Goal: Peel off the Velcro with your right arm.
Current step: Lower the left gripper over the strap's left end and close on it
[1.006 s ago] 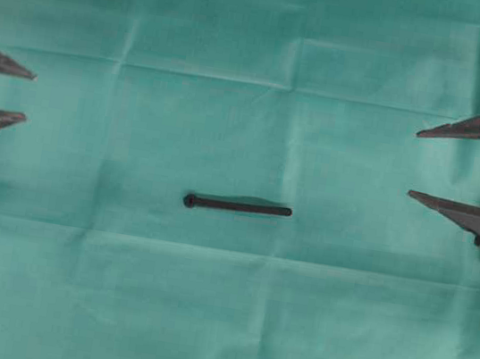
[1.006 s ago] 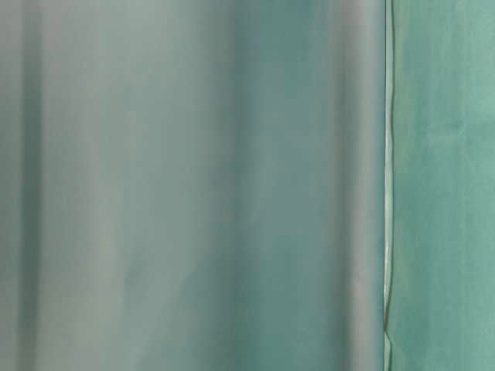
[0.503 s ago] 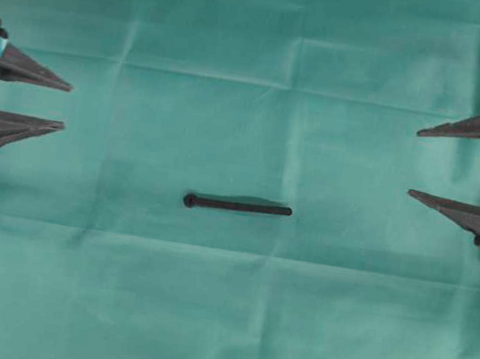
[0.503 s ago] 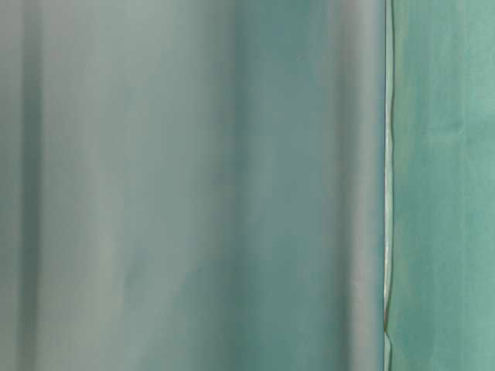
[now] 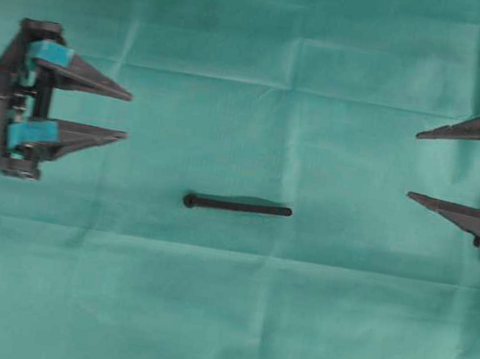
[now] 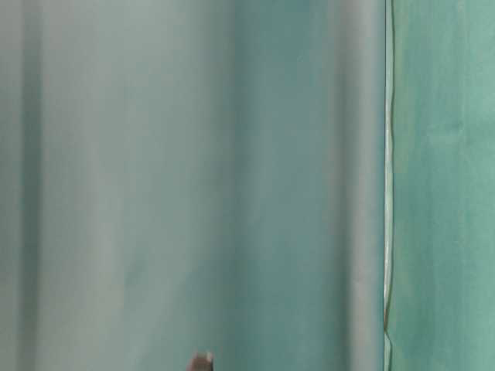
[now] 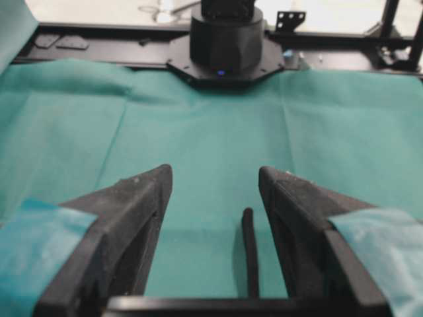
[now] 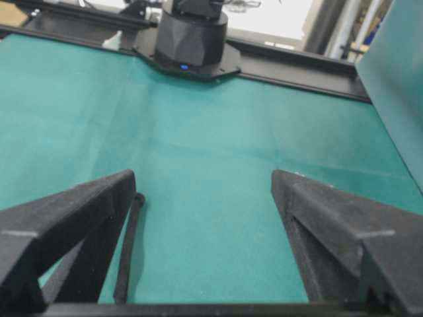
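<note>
The Velcro (image 5: 238, 205) is a thin black strap lying flat on the green cloth, its rounded thicker end to the left. It also shows in the left wrist view as the Velcro (image 7: 249, 254) and in the right wrist view as the Velcro (image 8: 128, 247). My left gripper (image 5: 129, 114), with teal parts, stands open up and to the left of the strap, apart from it. My right gripper (image 5: 414, 164), all black, stands open at the far right edge, well away from the strap. Neither holds anything.
Green cloth (image 5: 219, 321) covers the whole table, with fold creases. The opposite arm's black base (image 7: 227, 39) sits at the far edge in the left wrist view, and the other base (image 8: 187, 36) in the right wrist view. The table-level view shows cloth, partly blurred, and a gripper fingertip at the bottom edge.
My left gripper has come in from the left edge toward the middle, still open. The right gripper and the Velcro have not moved.
</note>
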`<action>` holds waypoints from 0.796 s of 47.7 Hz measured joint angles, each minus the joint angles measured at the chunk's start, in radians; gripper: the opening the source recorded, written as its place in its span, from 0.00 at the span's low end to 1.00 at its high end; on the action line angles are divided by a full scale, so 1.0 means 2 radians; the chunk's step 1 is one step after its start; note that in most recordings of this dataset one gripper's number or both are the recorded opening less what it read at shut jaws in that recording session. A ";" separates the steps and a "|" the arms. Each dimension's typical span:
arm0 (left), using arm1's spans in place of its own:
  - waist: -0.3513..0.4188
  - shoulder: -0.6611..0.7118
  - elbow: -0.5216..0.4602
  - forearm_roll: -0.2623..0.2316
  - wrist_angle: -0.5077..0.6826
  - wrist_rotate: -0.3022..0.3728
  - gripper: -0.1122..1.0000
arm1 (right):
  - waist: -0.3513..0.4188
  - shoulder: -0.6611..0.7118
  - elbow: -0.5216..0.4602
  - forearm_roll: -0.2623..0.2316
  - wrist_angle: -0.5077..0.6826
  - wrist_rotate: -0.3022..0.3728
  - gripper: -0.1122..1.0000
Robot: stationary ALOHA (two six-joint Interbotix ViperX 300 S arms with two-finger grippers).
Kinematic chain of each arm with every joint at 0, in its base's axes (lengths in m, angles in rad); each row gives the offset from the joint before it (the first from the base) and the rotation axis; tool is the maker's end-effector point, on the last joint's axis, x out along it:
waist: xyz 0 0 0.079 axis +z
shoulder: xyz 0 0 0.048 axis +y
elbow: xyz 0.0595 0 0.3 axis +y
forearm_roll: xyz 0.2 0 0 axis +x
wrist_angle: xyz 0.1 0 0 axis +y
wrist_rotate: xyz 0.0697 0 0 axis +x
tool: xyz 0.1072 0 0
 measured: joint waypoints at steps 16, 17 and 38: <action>0.000 0.120 -0.084 0.000 -0.001 0.001 0.63 | -0.001 -0.001 0.009 -0.001 -0.001 0.000 0.74; 0.000 0.125 -0.087 0.000 -0.001 0.001 0.63 | -0.001 -0.001 0.010 -0.002 0.000 -0.001 0.74; 0.000 0.188 -0.143 0.001 0.012 -0.002 0.63 | -0.001 -0.006 0.017 -0.003 0.000 0.000 0.74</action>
